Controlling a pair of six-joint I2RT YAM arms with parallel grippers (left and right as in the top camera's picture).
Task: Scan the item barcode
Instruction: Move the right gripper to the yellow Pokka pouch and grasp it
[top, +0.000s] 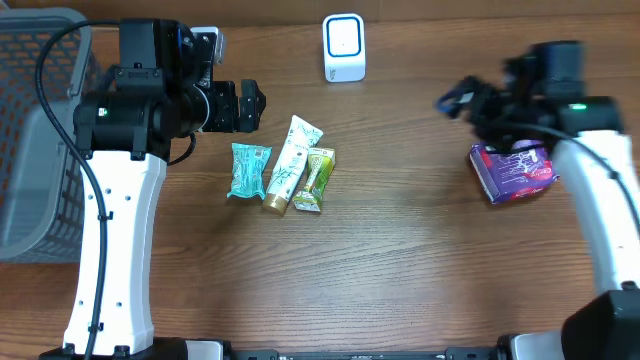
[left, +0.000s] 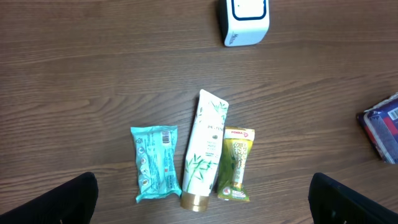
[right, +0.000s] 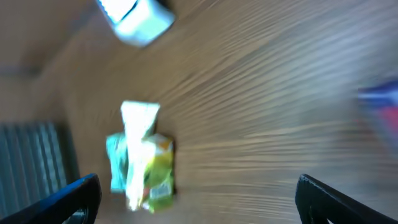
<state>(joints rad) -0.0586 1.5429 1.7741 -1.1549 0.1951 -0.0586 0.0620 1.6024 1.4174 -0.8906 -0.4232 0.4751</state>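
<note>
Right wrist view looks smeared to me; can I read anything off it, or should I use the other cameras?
Right wrist: heavily blurred, the white tube and scanner are only streaky shapes, nothing readable. Left wrist: sharp, evenly lit, print on the teal packet crisp. Overhead: sharp, no glare, purple box clear.

Tube (top: 293, 165) lies between wipes pack (top: 248, 170) and sachet (top: 315, 180), scanner (top: 344, 48) behind.

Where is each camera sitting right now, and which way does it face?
Overhead: fixed above the table, looking straight down; both arms, left tool, right tool show.
Left wrist: on the left arm, looking down at white tube, teal packet, scanner; its fingers in lower corners.
Right wrist: blurred, angled across the table toward the basket; its fingers in lower corners.
Shared: both wrist views hold scanner and white tube.
</note>
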